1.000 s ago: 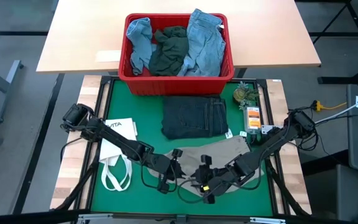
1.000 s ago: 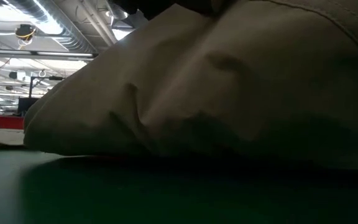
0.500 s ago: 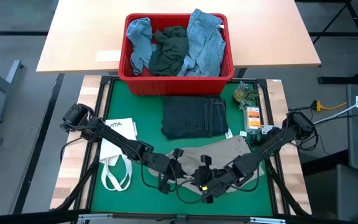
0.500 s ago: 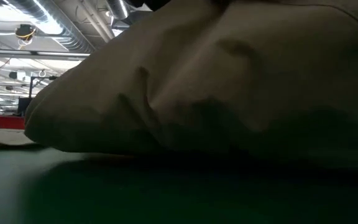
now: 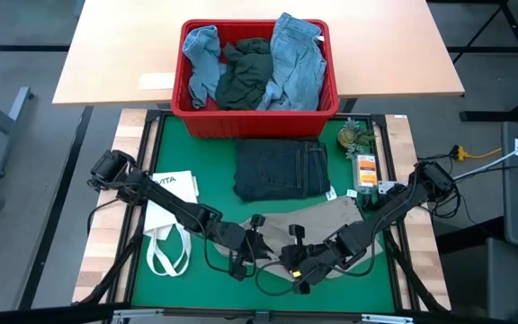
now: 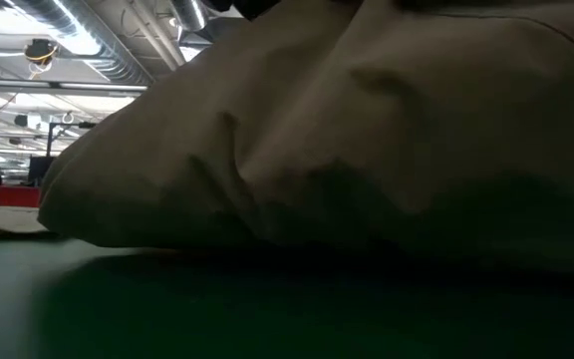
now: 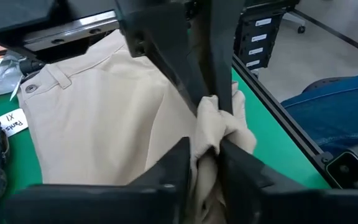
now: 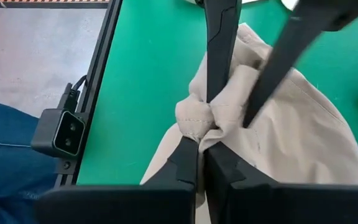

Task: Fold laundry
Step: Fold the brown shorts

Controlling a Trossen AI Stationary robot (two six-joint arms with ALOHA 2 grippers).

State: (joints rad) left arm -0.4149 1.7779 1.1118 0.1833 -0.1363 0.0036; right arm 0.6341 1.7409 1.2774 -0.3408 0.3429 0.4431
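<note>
Behind low view's beige piece (image 6: 367, 130), hidden: right pincer (image 8: 202, 144) clamped on it, left pincer (image 7: 205, 138) gripping too.

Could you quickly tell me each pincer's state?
Left pincer: around a fold of the beige trousers, part open.
Right pincer: closed on the same fold.

Beige khaki trousers (image 5: 331, 220) spread on the green mat's near side, waistband button showing, near edge bunched into a knot of folds (image 8: 219, 115) — pinched there. Dark navy jeans (image 5: 281, 169) folded into a neat rectangle at mid-mat. Piled loose in the red crate — light blue piece (image 5: 200, 54), dark green-grey piece (image 5: 245, 72), faded blue jeans (image 5: 297, 58), crumpled, partly draped over the rim.
</note>
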